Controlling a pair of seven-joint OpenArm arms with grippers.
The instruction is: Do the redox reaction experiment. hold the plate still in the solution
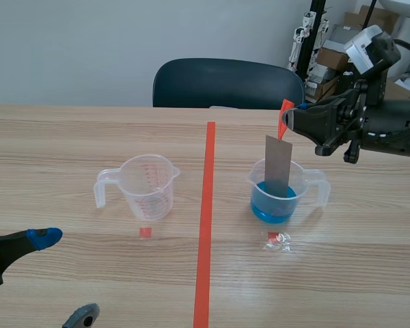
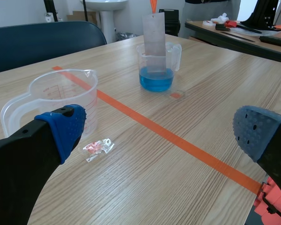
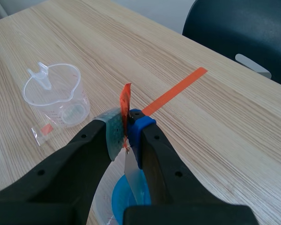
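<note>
A grey metal plate (image 1: 279,167) hangs upright with its lower end dipped in blue solution inside a clear beaker (image 1: 281,198) right of the tape line. My right gripper (image 1: 292,117) is shut on the orange tab (image 1: 284,116) at the plate's top. From the right wrist, the tab (image 3: 125,110) is pinched between the pads of the right gripper (image 3: 126,131), with the plate (image 3: 133,180) and the blue liquid (image 3: 126,199) below. My left gripper (image 1: 63,277) stands open and holds nothing near the front left edge. Far ahead of the left gripper (image 2: 161,133) are the plate (image 2: 154,42) and beaker (image 2: 157,70).
An empty clear measuring cup (image 1: 147,188) stands left of the tape line, also close to the left finger (image 2: 61,101). Small clear packets lie in front of each vessel (image 1: 279,240) (image 2: 97,147). A dark chair (image 1: 225,82) stands behind the table.
</note>
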